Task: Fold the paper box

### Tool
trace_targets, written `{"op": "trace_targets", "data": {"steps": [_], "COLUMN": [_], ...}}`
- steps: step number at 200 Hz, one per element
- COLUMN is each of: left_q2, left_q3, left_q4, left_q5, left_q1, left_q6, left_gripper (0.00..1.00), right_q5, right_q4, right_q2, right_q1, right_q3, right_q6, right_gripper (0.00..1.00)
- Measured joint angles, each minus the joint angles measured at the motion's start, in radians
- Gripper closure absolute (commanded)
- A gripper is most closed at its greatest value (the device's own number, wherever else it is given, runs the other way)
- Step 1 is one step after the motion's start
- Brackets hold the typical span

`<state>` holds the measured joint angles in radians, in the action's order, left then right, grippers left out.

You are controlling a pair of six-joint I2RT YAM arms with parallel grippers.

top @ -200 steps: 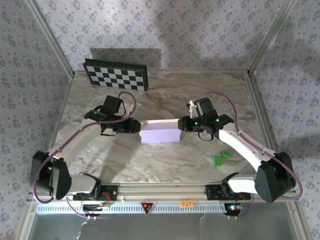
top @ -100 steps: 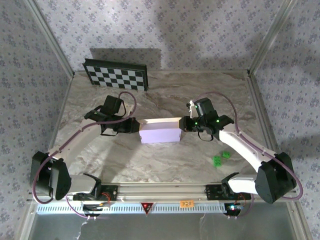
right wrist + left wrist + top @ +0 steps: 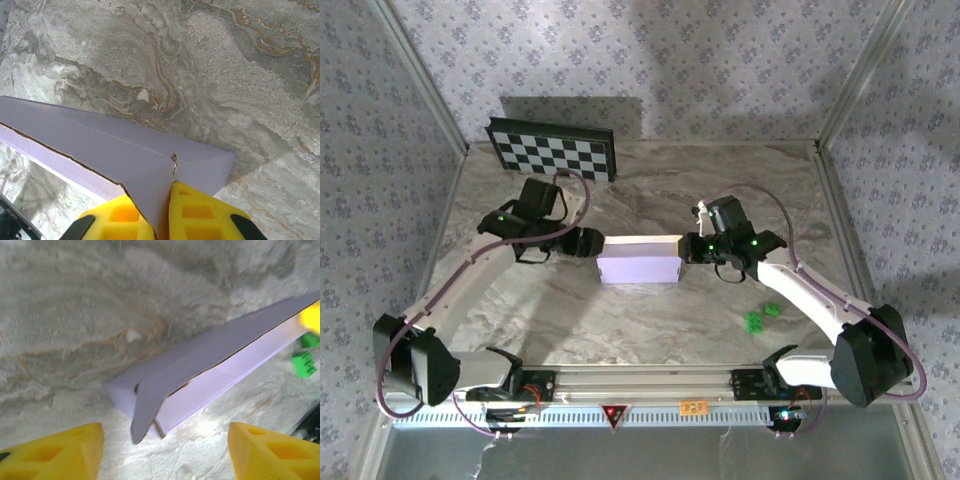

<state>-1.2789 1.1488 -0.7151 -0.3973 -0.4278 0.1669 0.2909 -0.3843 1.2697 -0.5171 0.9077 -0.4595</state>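
The paper box [image 3: 638, 264] is a pale-lavender flat rectangular box held up above mid-table between the two arms. My left gripper [image 3: 588, 243] stands just off its left end, open, with nothing between its yellow fingers [image 3: 55, 452]. In the left wrist view the box [image 3: 210, 360] runs away diagonally, and a loose side flap [image 3: 147, 410] sticks out at its near corner. My right gripper [image 3: 688, 250] is at the box's right end. Its yellow fingers [image 3: 202, 215] are shut on an end flap of the box [image 3: 100, 145], and the flap stands up between the pads.
A black-and-white checkerboard panel [image 3: 552, 150] leans at the back left. Two small green pieces [image 3: 761, 317] lie right of centre near the front, also seen past the box as green pieces [image 3: 304, 362]. Aluminium frame rails and patterned walls bound the marble table [image 3: 650, 190].
My left gripper has opened, let go of the box's left end and risen a little. The right gripper keeps its grip on the right end flap.
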Motion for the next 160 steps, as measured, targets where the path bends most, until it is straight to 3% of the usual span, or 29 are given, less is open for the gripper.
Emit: {"op": "trace_targets", "data": {"steps": [28, 76, 160], "left_q2": [-0.050, -0.265, -0.426], "left_q3": [0.135, 0.334, 0.369], "left_q4": [-0.013, -0.103, -0.204], "left_q5": [-0.049, -0.139, -0.174], "left_q1": [-0.006, -0.093, -0.187], "left_q6": [-0.132, -0.402, -0.615], "left_gripper": [0.21, 0.20, 0.21], "right_q5": [-0.012, -0.024, -0.042], "right_q4": [-0.006, -0.023, -0.045], "right_q2": [0.001, 0.004, 0.007], "right_q1": [-0.007, -0.016, -0.034], "right_q3": [0.006, 0.017, 0.032], "right_q6": [0.005, 0.011, 0.015], "right_gripper": [0.89, 0.89, 0.88]}}
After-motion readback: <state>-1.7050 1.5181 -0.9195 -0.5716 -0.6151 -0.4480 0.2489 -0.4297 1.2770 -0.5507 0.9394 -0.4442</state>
